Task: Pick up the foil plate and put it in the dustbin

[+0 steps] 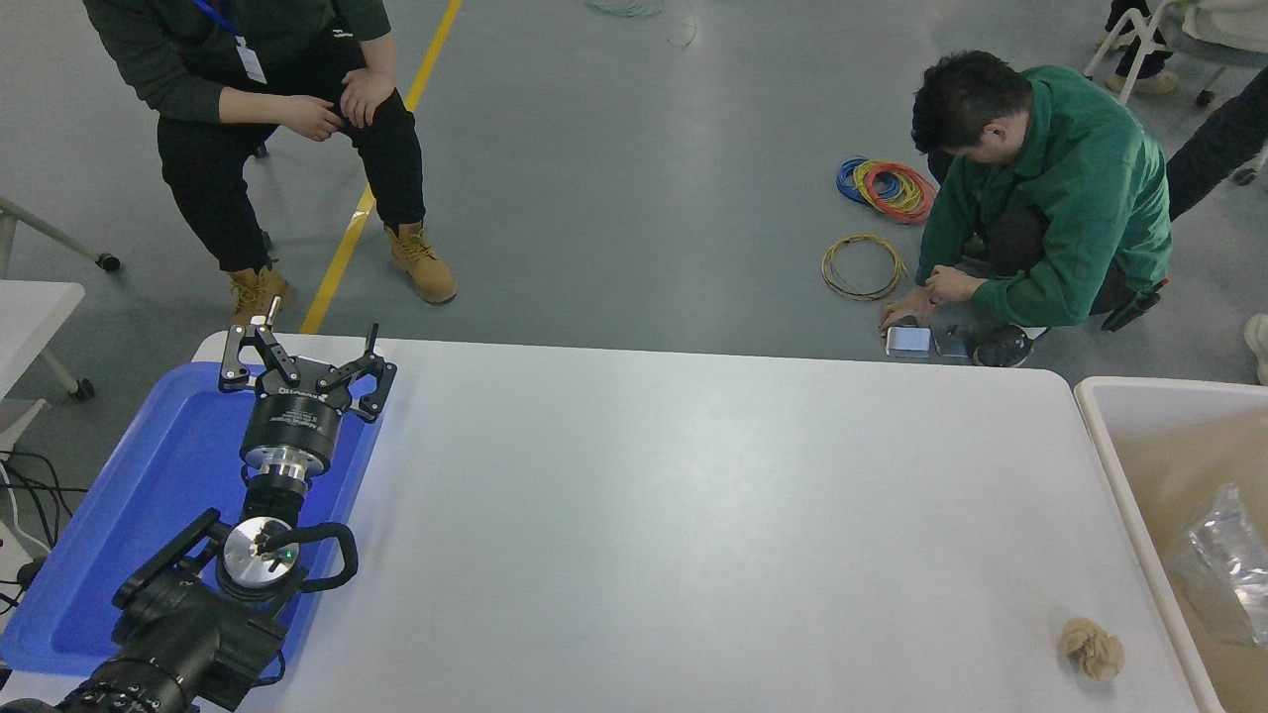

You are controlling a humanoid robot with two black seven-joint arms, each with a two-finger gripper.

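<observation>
The foil plate (1224,562) lies inside the dustbin (1114,441) at the right edge of the picture, partly cut off by the frame. It is silver and wrinkled and sits low against the tan inside. My left gripper (302,349) is parked at the lower left above the blue tray, fingers spread open and empty. My right arm and gripper are out of view.
A flat blue tray (119,515) lies under the left arm. A small tan ball of paper (1091,648) sits near the table's front right corner. One person sits at the far left (267,119), another crouches at the far right (1050,198) among wire coils.
</observation>
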